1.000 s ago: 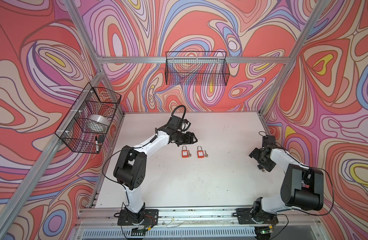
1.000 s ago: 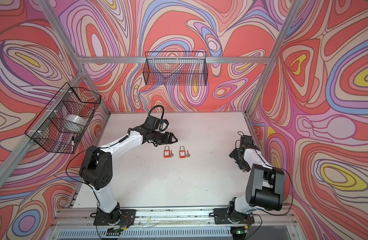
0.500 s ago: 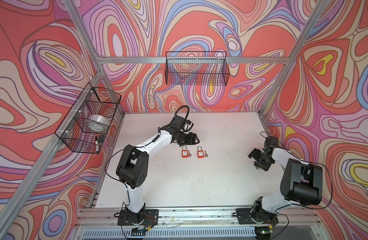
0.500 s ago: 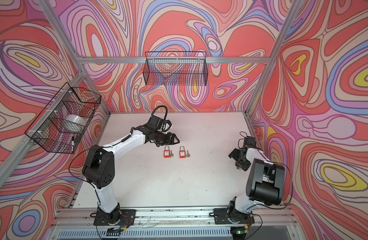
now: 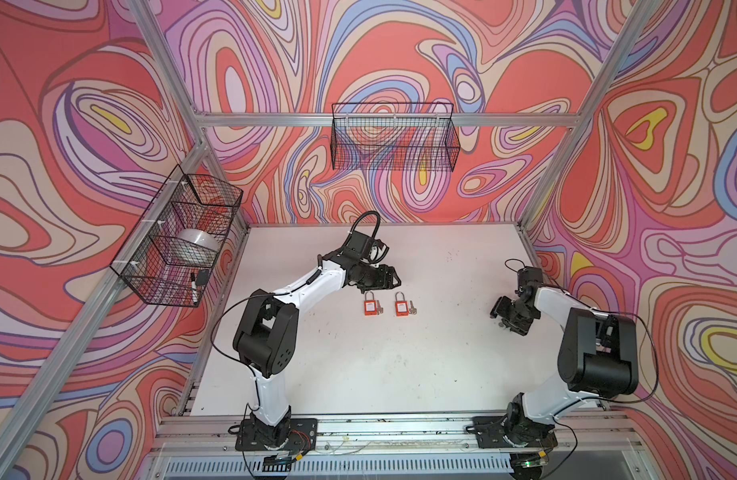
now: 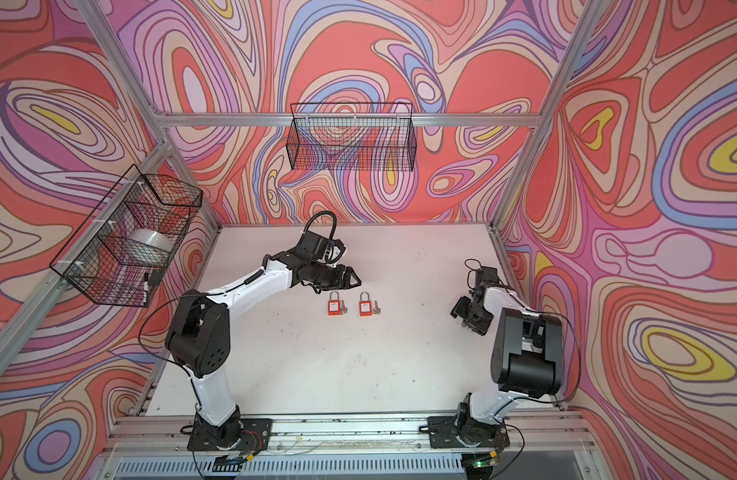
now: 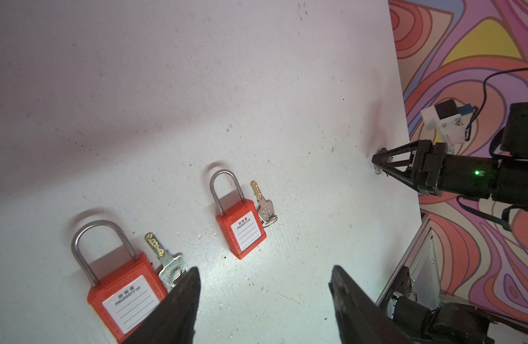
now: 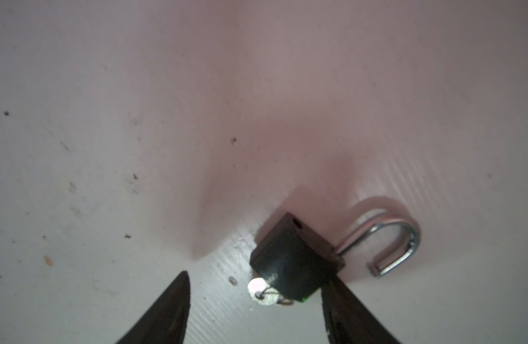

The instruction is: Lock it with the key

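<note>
Right jaws stand apart either side of the black padlock (image 8: 295, 259) near the right edge of the worktop (image 5: 400, 374), key (image 8: 261, 290) inserted, shackle (image 8: 402, 238) standing open (nothing locked yet); left jaws gape empty above two red padlocks (image 7: 241, 229) mid-worktop

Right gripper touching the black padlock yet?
Cannot tell. Right wrist view: one finger of the right gripper clears the black padlock; the other overlaps its corner, hiding any gap.

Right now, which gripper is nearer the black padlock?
Right. The right gripper has the black padlock at its fingertips; the left gripper is far across the table, by the red padlocks.
</note>
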